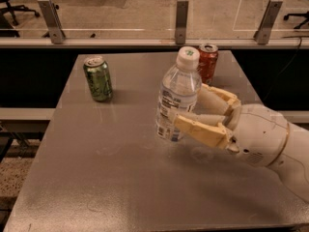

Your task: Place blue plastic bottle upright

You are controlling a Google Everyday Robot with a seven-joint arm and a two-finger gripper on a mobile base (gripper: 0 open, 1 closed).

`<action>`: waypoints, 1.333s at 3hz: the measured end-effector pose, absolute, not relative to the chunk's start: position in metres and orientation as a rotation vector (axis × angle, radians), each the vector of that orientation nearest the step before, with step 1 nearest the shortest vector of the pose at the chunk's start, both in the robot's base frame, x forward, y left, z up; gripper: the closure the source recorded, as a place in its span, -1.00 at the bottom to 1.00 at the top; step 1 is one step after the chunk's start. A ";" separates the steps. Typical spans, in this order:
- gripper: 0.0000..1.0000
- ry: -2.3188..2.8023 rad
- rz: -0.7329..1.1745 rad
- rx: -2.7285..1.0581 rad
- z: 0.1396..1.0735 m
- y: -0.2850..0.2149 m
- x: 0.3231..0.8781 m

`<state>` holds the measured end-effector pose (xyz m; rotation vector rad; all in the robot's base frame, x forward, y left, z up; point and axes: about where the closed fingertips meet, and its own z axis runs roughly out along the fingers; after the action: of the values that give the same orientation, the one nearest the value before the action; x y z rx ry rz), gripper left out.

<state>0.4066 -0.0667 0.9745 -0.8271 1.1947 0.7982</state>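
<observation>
The blue plastic bottle (176, 96) is clear, with a pale label and a white cap with a green mark. It is nearly upright, leaning slightly right, over the middle of the grey table (116, 178). My gripper (189, 108) comes in from the right and is shut on the bottle's lower half. One tan finger (198, 128) crosses in front of the label and the other shows behind the bottle. The bottle's base is close to the tabletop; I cannot tell if it touches.
A green can (98, 79) stands upright at the back left of the table. A red can (208, 62) stands upright at the back, just behind the bottle and gripper. A glass railing with metal posts (181, 14) runs behind the table.
</observation>
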 end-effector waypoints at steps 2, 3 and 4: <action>1.00 1.293 0.851 -0.793 0.953 -0.074 0.411; 1.00 1.376 0.842 -0.802 0.944 -0.083 0.403; 1.00 1.400 0.820 -0.820 0.944 -0.087 0.399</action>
<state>0.3990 -0.0868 0.9435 -0.8198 1.3999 0.8198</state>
